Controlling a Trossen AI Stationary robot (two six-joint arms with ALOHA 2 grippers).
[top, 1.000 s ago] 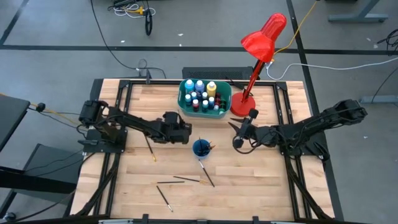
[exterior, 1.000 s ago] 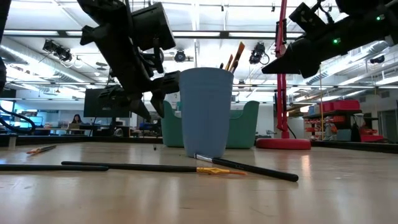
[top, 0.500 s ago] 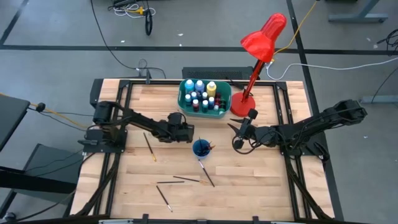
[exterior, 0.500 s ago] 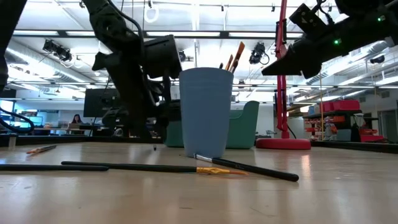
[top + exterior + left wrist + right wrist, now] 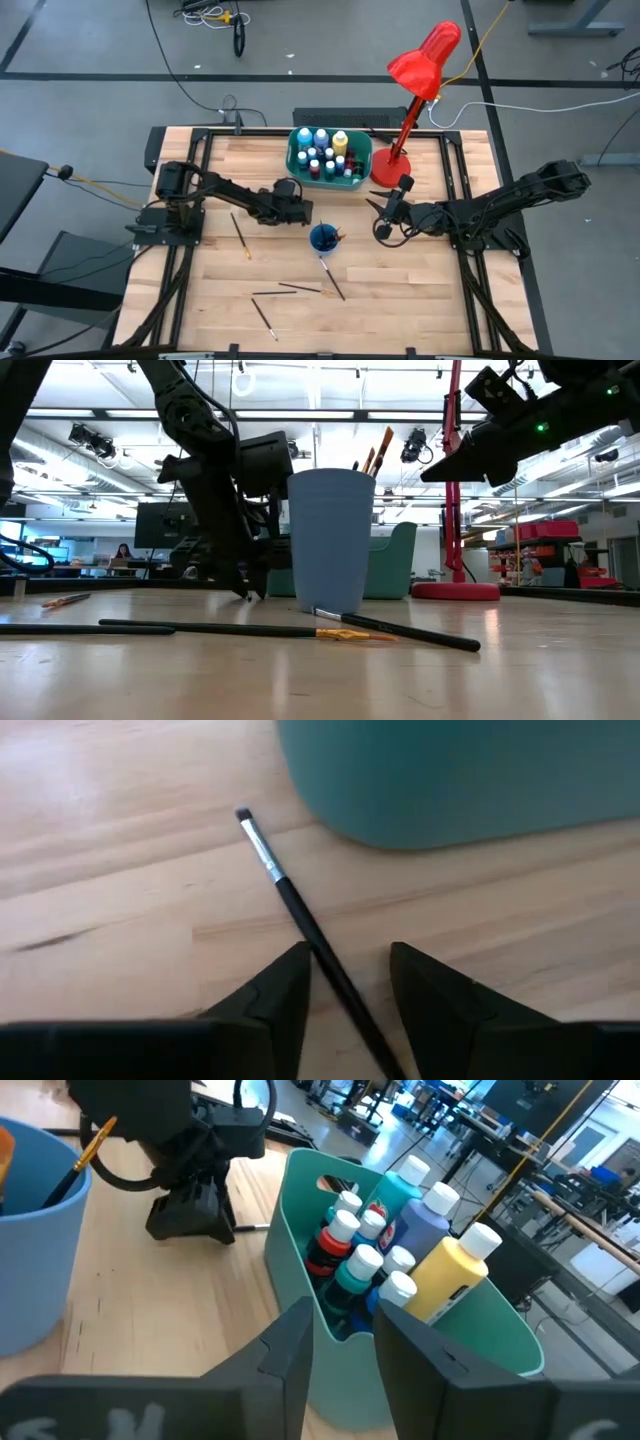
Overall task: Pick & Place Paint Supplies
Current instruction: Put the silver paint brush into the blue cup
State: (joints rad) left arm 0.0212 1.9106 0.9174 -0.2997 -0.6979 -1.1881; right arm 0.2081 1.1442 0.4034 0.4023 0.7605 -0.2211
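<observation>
Moved since the earlier frames: our left gripper, which sat higher, has dropped to the tabletop beside the teal tub.

Left gripper, state: fingers narrowly parted, straddling a thin black paintbrush lying flat just in front of the tub; not yet closed on it as far as we can tell.

Right gripper: hangs right of centre, above the table, fingers slightly apart, nothing between them.

Paint bottles: standing packed inside the tub, upper centre of the high view.

Blue cup: centre of frame, a few brushes upright in it.

Loose brushes: several scattered across the lower centre and left of the table.

Red lamp: upper right, untouched.

Reading: we judge a brush pickup is in hand, the cup its likely destination; most brushes remain to collect.
</observation>
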